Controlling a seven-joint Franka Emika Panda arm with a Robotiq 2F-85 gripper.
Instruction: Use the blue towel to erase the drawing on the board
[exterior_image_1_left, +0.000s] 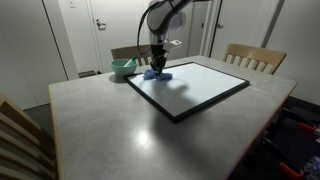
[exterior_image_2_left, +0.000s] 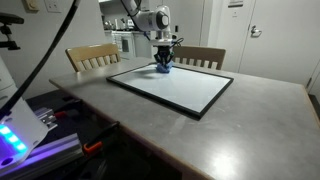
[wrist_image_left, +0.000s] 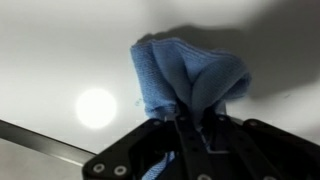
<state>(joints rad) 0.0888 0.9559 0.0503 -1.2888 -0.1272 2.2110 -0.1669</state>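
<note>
The blue towel (wrist_image_left: 188, 78) is bunched up and pinched in my gripper (wrist_image_left: 180, 118), which is shut on it. The towel presses on the white board (exterior_image_1_left: 195, 82) near one corner in both exterior views; the towel (exterior_image_1_left: 157, 72) sits under the gripper (exterior_image_1_left: 158, 62). The towel (exterior_image_2_left: 163, 68) also shows on the board (exterior_image_2_left: 175, 85) under the gripper (exterior_image_2_left: 164, 58). Small faint marks show on the white surface in the wrist view. The board's black frame (wrist_image_left: 40, 142) crosses the lower left of the wrist view.
The board lies on a grey table (exterior_image_1_left: 110, 125). A green bowl (exterior_image_1_left: 123, 67) stands on the table just beyond the board's corner. Wooden chairs (exterior_image_1_left: 254, 57) stand at the far side, and another chair (exterior_image_2_left: 93, 56) shows at the near left edge of the first exterior view. A bright light reflection (wrist_image_left: 96, 107) sits on the board.
</note>
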